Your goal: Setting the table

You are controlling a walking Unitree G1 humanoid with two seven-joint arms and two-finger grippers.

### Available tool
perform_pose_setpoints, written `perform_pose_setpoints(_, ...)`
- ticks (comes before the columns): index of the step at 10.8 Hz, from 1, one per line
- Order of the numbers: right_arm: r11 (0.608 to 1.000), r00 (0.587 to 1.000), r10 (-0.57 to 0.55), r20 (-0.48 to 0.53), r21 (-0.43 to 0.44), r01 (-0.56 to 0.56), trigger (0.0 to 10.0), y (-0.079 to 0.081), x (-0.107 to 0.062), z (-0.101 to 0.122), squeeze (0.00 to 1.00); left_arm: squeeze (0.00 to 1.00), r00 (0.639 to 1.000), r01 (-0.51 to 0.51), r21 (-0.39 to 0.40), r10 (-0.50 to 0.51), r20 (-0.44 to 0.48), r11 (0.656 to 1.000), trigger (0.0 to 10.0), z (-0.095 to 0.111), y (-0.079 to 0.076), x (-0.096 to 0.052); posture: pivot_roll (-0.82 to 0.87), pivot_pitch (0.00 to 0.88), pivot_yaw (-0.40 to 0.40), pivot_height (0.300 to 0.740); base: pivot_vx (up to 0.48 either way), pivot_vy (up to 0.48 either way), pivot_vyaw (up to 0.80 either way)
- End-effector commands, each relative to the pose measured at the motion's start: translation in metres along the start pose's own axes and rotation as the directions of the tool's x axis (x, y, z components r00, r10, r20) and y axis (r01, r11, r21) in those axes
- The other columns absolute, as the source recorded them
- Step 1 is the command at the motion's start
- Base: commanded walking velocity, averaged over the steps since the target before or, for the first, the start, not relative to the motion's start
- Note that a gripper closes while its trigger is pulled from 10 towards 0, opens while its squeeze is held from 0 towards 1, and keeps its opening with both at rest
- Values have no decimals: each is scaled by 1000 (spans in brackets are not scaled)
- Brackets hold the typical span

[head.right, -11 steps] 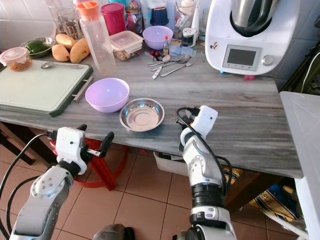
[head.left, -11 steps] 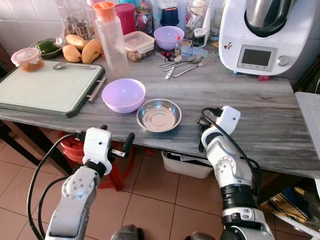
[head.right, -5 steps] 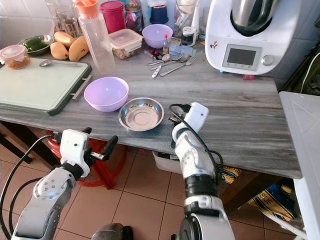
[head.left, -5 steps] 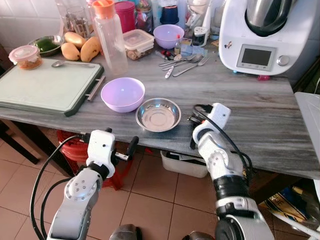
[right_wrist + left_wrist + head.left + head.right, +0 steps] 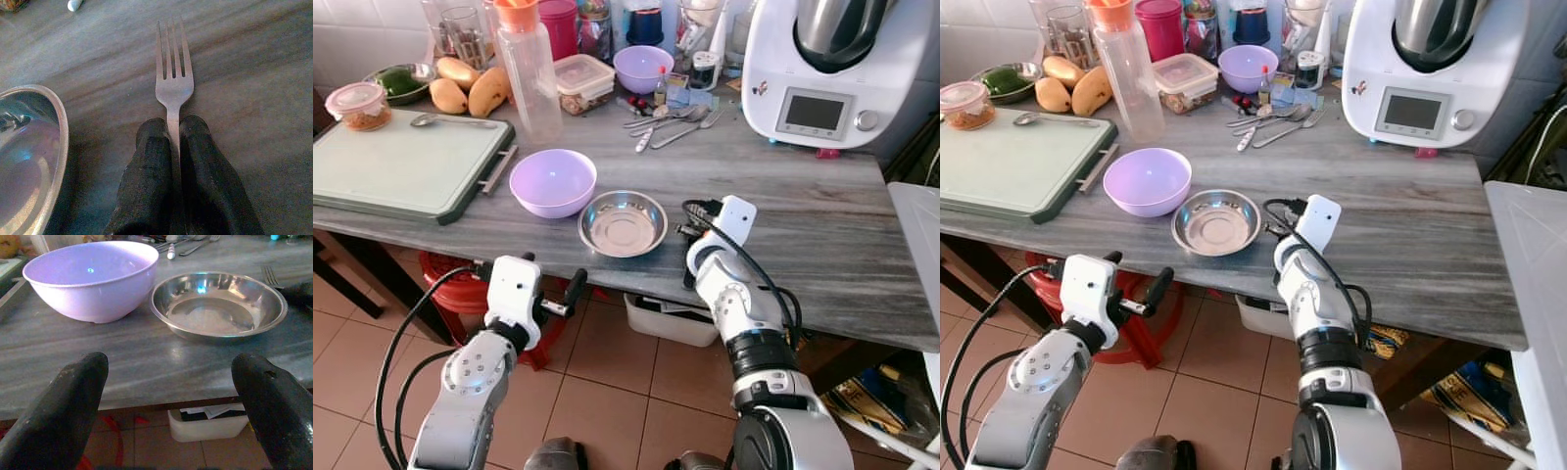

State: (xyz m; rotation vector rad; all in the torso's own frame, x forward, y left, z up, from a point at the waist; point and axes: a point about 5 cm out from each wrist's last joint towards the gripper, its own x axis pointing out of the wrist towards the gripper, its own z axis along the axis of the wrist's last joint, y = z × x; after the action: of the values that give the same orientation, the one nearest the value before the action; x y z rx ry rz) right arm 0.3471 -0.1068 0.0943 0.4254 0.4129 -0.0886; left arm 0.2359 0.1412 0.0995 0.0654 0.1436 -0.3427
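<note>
Beside steel dish [image 5: 27, 161], right pincer [image 5: 174, 128] clamps fork [image 5: 172, 81] flat on grey surface [image 5: 822, 211]. Left pincer [image 5: 171, 382] gapes in front of edge. Risk: tines snag, or handle nudges dish on release.

1. No legible text, brand, number or sign anywhere on the desk [image 5: 803, 211].
2. Small dark mark on the white kitchen machine [image 5: 822, 69], left of its screen: too small to read.
3. Grey screen [image 5: 814, 112] on that machine: blank, no digits to make out.
4. Labels on the jars and bottles [image 5: 695, 39] at the back: blurred, unreadable.
5. Paper in the white tub under the desk, seen in the left wrist view [image 5: 208, 412]: markings too small to read.
</note>
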Motion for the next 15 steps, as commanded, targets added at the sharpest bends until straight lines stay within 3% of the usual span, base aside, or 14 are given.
perform_pose_setpoints(1, 1000, 1000, 3, -16, -1, -3, 10000, 4, 1, -3, 0, 0, 1000, -1, -9, 1, 2, 1000, 10000, 2, 0, -2, 52, 30, 13, 740, 0, 0, 0)
perform_pose_setpoints(6, 1000, 1000, 16, -23, 4, -16, 10000, 9, 3, -6, 0, 0, 1000, 28, -4, -28, -9, 1000, 10000, -1, 6, -7, 61, 30, 10, 740, 0, 0, 0)
perform_pose_setpoints(7, 999, 999, 34, -27, 16, -34, 10000, 11, 3, -6, 424, 0, 1000, 28, -3, -28, -8, 1000, 10000, -1, 7, -7, 61, 30, 11, 740, 0, 0, 0)
perform_pose_setpoints(8, 999, 999, 37, -26, 22, -36, 10000, 12, 3, -6, 988, 0, 1000, 28, -2, -28, -7, 1000, 10000, -1, 7, -6, 60, 28, 12, 740, 0, 0, 0)
perform_pose_setpoints(11, 999, 999, 38, -10, -2, -38, 10000, 10, 1, -5, 1000, 0, 999, 35, -1, -35, -1, 999, 10000, 0, 8, -5, 62, 23, 15, 740, 0, 0, 0)
perform_pose_setpoints(15, 993, 996, 54, 68, -112, -46, 10000, -2, -7, 7, 1000, 0, 998, 54, -10, -54, 34, 998, 10000, 3, 13, -13, 56, 14, 12, 740, 0, 0, 0)
